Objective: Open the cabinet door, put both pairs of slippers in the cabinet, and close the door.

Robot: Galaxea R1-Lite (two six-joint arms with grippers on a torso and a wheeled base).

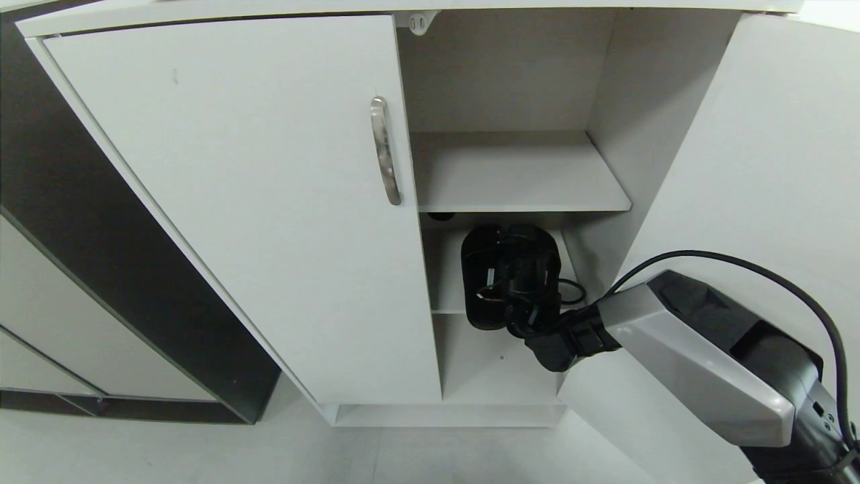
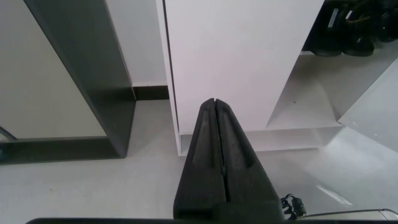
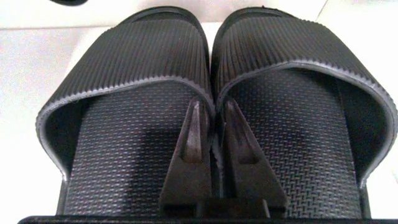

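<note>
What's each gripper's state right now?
Left gripper: closed, holding nothing.
Right gripper: closed on the black slippers.

Cabinet (image 1: 510, 67): shut door (image 1: 255, 202) at 9 o'clock of the opening, handle (image 1: 385, 151) on its edge nearest the opening. Open door (image 1: 772, 168) swung out at 3 o'clock. Upper shelf (image 1: 517, 175) at 12 o'clock from the pair of slippers (image 1: 484, 269), which lie side by side in the middle compartment. Right tool (image 3: 213, 104) under the straps, pinching their adjoining inner edges. Left tool (image 2: 214, 106) over the floor (image 2: 93, 186), before the cabinet's base.
</note>
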